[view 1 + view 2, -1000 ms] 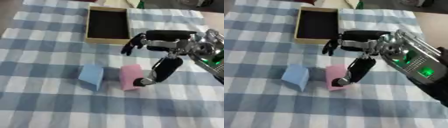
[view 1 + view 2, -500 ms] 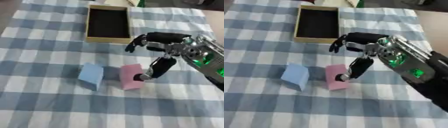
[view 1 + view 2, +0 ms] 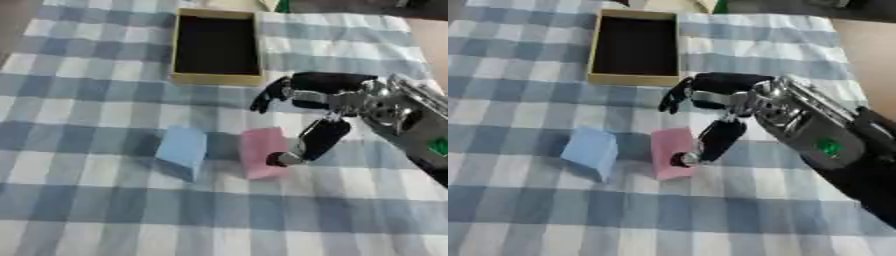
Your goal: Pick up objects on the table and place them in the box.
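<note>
Blocks: two on the table, one pink block [image 3: 261,158] and one light blue block [image 3: 182,150], side by side near the middle with a narrow strip of cloth between them; blue on the left, pink on the right.
Box: one, a tan cardboard box [image 3: 216,78] with a dark inside, open at the top, lying at the far side of the table, well apart from both blocks; nothing can be seen in it.
Right hand: one hand in view, the right hand [image 3: 325,102], coming in from the right. Its thumb points down and its tip is over the pink block. Its fingers [image 3: 269,94] reach out leftward above the block, bent at the tips and apart from it. The hand is spread over the block and has not closed on it.
Left hand: not seen in either view.
Table: covered by a blue and white checked tablecloth [image 3: 87,210].
</note>
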`<move>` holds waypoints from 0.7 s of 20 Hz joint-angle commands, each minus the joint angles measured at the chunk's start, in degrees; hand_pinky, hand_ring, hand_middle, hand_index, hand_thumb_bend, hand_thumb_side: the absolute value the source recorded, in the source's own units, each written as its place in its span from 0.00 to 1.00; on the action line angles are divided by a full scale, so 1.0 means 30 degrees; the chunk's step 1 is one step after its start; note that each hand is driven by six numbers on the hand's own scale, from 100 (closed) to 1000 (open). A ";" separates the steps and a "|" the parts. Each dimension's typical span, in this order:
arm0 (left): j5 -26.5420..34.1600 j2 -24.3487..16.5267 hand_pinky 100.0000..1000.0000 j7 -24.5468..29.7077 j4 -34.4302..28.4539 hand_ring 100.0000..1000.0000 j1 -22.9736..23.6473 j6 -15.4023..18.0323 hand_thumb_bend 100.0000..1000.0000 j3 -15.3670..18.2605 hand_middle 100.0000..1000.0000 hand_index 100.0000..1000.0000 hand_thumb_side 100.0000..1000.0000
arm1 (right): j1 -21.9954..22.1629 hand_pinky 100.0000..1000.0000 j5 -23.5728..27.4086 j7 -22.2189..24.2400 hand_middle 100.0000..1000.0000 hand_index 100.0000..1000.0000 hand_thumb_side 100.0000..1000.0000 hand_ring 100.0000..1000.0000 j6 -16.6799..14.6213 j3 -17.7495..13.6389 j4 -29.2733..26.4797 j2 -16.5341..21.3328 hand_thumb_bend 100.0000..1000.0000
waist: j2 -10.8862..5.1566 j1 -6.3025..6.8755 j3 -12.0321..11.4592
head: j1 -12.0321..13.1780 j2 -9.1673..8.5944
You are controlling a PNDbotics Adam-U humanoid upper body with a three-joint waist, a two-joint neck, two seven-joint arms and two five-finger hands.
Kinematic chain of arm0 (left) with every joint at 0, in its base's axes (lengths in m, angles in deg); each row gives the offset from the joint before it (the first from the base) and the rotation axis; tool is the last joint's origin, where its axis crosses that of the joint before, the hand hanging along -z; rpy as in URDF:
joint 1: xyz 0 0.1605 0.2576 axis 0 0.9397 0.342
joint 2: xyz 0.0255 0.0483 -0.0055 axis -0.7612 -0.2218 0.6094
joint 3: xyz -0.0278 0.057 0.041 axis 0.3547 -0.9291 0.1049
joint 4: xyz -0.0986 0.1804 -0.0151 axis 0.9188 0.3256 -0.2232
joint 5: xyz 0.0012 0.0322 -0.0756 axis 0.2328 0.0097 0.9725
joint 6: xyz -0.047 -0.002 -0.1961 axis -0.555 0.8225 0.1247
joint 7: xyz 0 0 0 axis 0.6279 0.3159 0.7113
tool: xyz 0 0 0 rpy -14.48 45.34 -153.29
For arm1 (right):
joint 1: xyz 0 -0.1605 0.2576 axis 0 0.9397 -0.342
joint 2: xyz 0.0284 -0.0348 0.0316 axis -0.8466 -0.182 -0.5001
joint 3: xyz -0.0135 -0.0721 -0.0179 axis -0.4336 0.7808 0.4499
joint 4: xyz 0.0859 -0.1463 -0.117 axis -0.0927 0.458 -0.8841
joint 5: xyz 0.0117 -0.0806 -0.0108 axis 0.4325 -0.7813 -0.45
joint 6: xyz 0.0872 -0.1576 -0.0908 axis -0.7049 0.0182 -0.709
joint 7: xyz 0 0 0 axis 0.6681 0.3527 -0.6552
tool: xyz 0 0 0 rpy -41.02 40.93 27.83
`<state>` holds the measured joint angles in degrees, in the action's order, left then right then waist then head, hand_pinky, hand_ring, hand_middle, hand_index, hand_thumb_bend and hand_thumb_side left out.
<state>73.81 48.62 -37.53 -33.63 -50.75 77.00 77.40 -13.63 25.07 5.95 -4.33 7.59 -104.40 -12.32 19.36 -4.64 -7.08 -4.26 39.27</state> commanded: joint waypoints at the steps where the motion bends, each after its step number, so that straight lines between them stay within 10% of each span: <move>1: -0.0033 -0.0293 0.67 -0.0015 -0.0357 0.58 -0.0130 -0.0025 0.00 0.0130 0.58 0.86 0.90 | -0.0121 0.85 0.0480 -0.0152 0.71 0.86 0.31 0.90 0.0095 -0.0717 -0.1056 0.0944 0.41 | -0.0365 0.0143 0.0046 | -0.0015 -0.0029; 14: -0.0003 -0.0249 0.67 0.0077 -0.0357 0.58 -0.0139 -0.0039 0.00 0.0087 0.58 0.86 0.90 | 0.0107 0.85 -0.0991 0.0069 0.73 0.87 0.32 0.90 -0.0631 -0.0268 -0.0774 0.0556 0.42 | -0.0405 0.0153 0.0021 | -0.0124 -0.0084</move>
<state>73.81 48.62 -37.49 -33.63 -50.76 76.95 77.40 -12.69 23.27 6.20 -5.68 7.00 -107.26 -10.96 19.35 -4.65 -7.02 -4.40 39.25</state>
